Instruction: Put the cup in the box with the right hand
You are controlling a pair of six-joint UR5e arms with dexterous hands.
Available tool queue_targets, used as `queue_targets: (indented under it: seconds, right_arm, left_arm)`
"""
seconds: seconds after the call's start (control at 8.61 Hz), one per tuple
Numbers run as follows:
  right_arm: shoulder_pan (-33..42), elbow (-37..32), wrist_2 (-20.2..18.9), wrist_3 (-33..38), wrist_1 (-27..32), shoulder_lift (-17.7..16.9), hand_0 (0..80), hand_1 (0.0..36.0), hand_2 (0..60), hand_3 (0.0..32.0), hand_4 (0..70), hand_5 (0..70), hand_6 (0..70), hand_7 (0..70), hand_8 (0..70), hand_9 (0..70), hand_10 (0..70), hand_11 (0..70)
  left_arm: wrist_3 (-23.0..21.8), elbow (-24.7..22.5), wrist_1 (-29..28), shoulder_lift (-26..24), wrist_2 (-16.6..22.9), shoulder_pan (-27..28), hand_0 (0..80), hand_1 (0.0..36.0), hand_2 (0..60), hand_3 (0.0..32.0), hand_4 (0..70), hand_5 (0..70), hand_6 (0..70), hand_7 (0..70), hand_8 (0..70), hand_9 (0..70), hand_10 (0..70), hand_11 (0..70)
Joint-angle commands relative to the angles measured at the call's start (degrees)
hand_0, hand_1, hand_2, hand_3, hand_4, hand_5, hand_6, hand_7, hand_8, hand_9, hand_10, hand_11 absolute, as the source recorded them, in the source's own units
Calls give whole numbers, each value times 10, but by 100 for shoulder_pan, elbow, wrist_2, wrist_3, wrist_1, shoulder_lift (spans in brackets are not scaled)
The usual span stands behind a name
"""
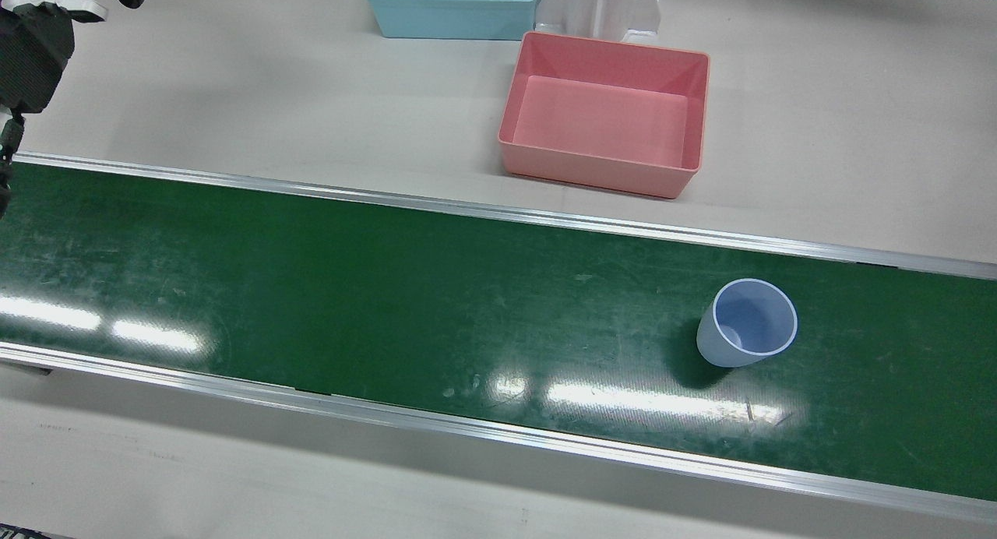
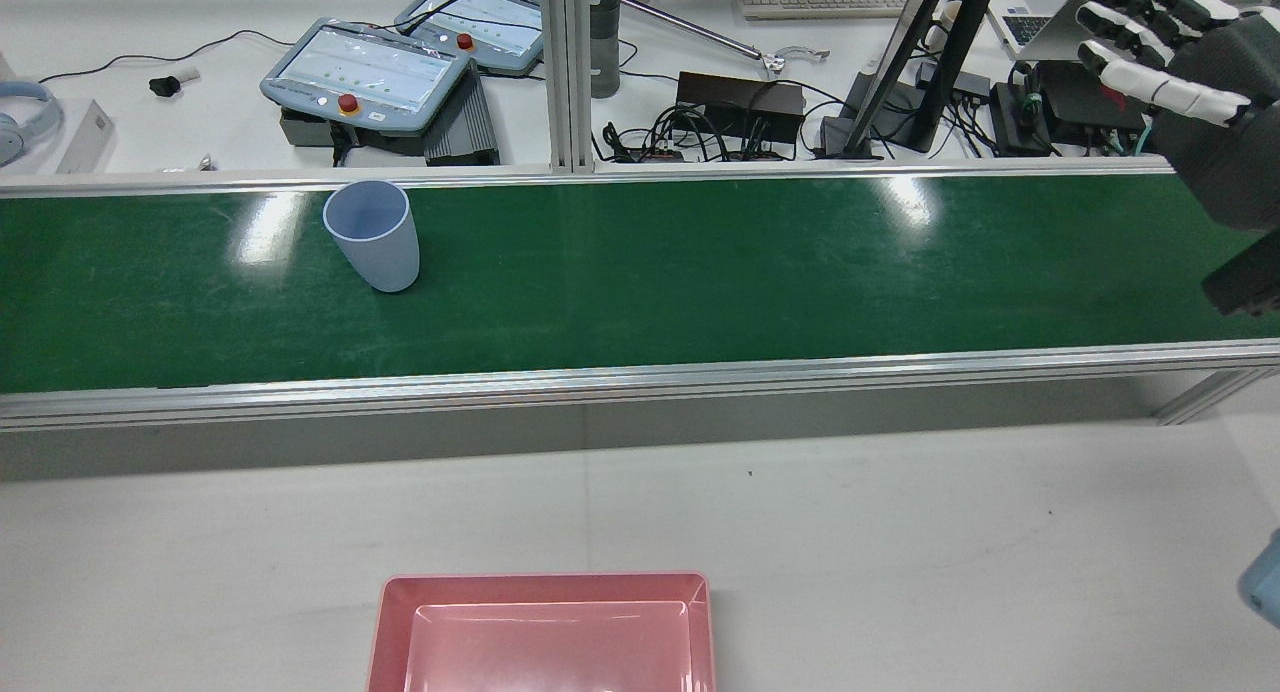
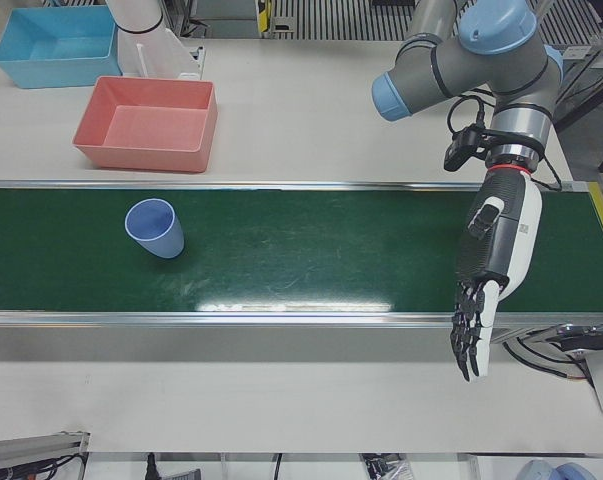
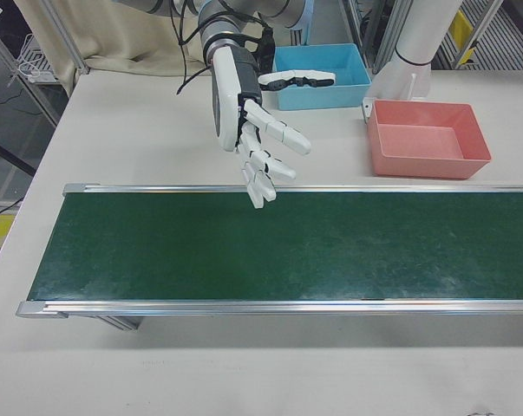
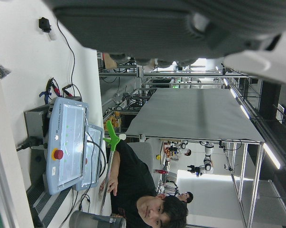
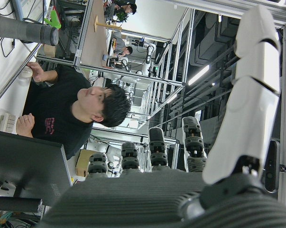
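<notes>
While spread wide and holding nothing, fingers (image 4: 274, 165) of the right hand (image 4: 244, 121) hang over the near end of the green belt (image 1: 389, 290), well apart from the cup (image 1: 746, 322). Left hand (image 3: 486, 270) is open too. Could bump the upright cup over or push it away. Pink box (image 1: 607, 114) waits empty on the desk (image 1: 234, 79).

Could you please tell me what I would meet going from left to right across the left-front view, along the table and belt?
Blue box → pink box → blue cup standing on the green belt → left hand, open and held nearly level over the belt's near edge.
</notes>
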Motion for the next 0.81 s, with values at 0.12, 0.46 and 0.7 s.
queue_targets:
  seconds: [0.12,0.46,0.7]
  right_arm:
    - [0,35,0,9,0,0,497,209,116,0,0,65,70,230,47,113,38,77]
    - [0,-35,9,0,9,27,498,209,116,0,0,64,68,221,44,108,36,74]
    - [-43,-113,9,-9,9,53,497,206,118,0,0,65,75,254,57,131,42,82]
  left_arm:
    - [2,-14,5,0,7,0,0,0,0,0,0,0,0,0,0,0,0,0]
    - [2,12,-3,0,-2,-9,0,0,0,0,0,0,0,0,0,0,0,0]
    - [-7,30,-12,9,7,-9,0,0,0,0,0,0,0,0,0,0,0,0]
